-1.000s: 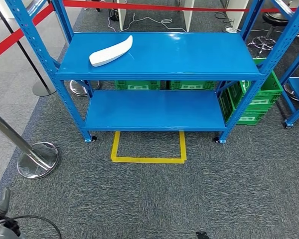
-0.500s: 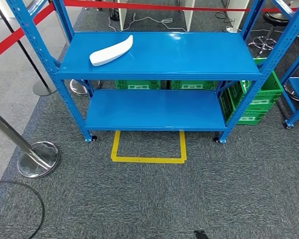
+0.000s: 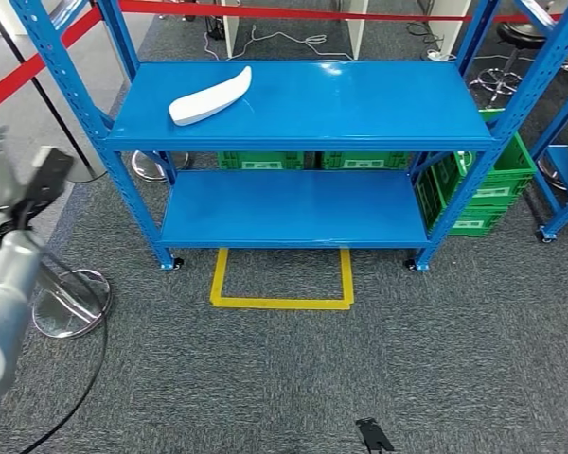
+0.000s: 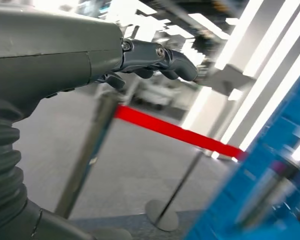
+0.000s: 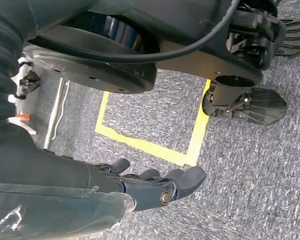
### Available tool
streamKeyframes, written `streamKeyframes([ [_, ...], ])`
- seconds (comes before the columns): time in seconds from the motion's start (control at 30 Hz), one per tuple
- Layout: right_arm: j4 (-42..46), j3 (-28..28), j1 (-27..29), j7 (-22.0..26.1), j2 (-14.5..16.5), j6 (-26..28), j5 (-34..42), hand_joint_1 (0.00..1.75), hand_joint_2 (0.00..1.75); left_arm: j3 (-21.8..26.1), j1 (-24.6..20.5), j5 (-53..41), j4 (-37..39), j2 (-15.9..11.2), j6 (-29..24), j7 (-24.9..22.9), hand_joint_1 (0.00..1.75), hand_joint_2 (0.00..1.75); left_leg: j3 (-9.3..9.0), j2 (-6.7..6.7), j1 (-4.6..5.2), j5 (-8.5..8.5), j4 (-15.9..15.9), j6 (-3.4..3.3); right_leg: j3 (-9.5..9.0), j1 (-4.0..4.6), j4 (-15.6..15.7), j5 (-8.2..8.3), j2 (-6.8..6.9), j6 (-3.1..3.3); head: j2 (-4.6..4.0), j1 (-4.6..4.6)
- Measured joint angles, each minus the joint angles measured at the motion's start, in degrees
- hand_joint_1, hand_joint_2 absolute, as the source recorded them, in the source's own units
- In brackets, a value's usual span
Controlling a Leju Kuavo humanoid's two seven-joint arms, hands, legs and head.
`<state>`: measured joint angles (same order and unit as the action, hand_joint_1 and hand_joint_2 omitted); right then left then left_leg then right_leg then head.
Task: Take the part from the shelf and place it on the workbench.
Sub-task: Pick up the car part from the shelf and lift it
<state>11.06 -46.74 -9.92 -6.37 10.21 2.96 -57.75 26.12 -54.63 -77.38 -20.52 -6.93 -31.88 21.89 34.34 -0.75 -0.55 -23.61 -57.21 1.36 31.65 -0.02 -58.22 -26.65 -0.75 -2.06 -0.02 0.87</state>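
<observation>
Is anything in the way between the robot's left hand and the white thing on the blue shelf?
The shelf's blue corner post stands between the left hand and the white part. The top shelf around the part is bare.

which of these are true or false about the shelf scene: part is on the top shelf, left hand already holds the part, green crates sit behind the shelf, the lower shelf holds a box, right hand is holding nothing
1. The white part lies on the top level of the blue shelf. True.
2. The left hand holds the part. False: it holds nothing, and the part lies on the shelf.
3. Green crates sit behind and to the right of the shelf. True.
4. The lower shelf level holds a box. False: nothing shows on it.
5. The right hand holds nothing. True: it hangs above the carpet near the yellow tape square.
</observation>
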Motion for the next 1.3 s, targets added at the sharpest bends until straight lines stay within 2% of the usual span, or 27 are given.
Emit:
streamKeyframes([
  [0.17,-0.02,0.20,-0.51,-0.16,0.31,-0.44,-0.66,0.00,1.75,-9.85,-0.32,-5.66,0.03,4.14,1.80,-3.74,0.00,1.75,0.04,0.01,0.02,0.04,0.00,-0.05,0.04,-0.01,0.00,0.02,-0.03,-0.03,0.00,0.00],
  [0.3,-0.02,0.26,-0.65,-0.23,0.40,-0.49,-1.02,0.00,1.75,-15.56,-0.30,-8.43,0.04,6.08,2.02,-5.31,0.00,1.75,0.06,0.01,0.02,0.05,0.00,-0.08,0.05,-0.01,0.00,0.03,-0.03,-0.03,0.00,0.01],
  [0.47,-0.02,0.27,-0.70,-0.24,0.44,-0.50,-1.17,0.00,1.75,-19.25,-0.27,-10.37,0.14,7.38,3.60,-5.82,0.00,1.75,0.06,0.01,0.02,0.06,0.00,-0.08,0.08,-0.01,0.00,0.03,-0.02,-0.03,0.00,0.00],
  [0.73,-0.02,0.27,-0.96,-0.58,0.45,-0.60,-2.19,0.00,1.75,-29.56,1.26,-12.37,1.31,9.39,12.20,-7.02,0.00,1.75,0.14,0.00,0.04,0.06,0.00,-0.09,0.09,-0.01,0.00,0.03,0.01,-0.04,0.00,0.02],
  [0.9,-0.02,0.27,-0.96,-0.58,0.45,-0.66,-2.49,0.00,1.75,-32.33,1.83,-11.38,2.05,9.60,16.84,-7.12,0.00,1.75,0.16,0.00,0.06,0.06,0.00,-0.09,0.12,-0.02,0.00,0.04,-0.01,-0.06,0.00,0.01],
  [1.0,-0.02,0.27,-0.97,-0.56,0.45,-0.69,-2.59,0.00,1.75,-32.93,2.07,-10.50,2.34,9.43,17.54,-6.65,0.00,1.75,0.16,0.01,0.05,0.07,0.00,-0.09,0.13,-0.01,0.00,0.04,0.01,-0.06,0.00,-0.01],
  [1.13,-0.02,0.27,-0.98,-0.46,0.45,-0.68,-2.90,0.00,1.75,-33.15,2.22,-8.51,2.40,9.27,16.33,-6.24,0.00,0.00,0.17,0.00,0.03,0.08,0.01,-0.10,0.14,0.00,-0.01,0.04,0.02,-0.05,0.00,0.01],
  [1.3,-0.02,0.26,-0.98,-0.24,0.45,-0.66,-3.06,0.00,1.75,-33.16,2.30,-6.75,2.40,9.29,14.06,-5.91,0.00,0.00,0.18,0.01,0.04,0.08,0.01,-0.10,0.14,-0.01,-0.01,0.04,0.02,-0.06,0.00,0.01],
])
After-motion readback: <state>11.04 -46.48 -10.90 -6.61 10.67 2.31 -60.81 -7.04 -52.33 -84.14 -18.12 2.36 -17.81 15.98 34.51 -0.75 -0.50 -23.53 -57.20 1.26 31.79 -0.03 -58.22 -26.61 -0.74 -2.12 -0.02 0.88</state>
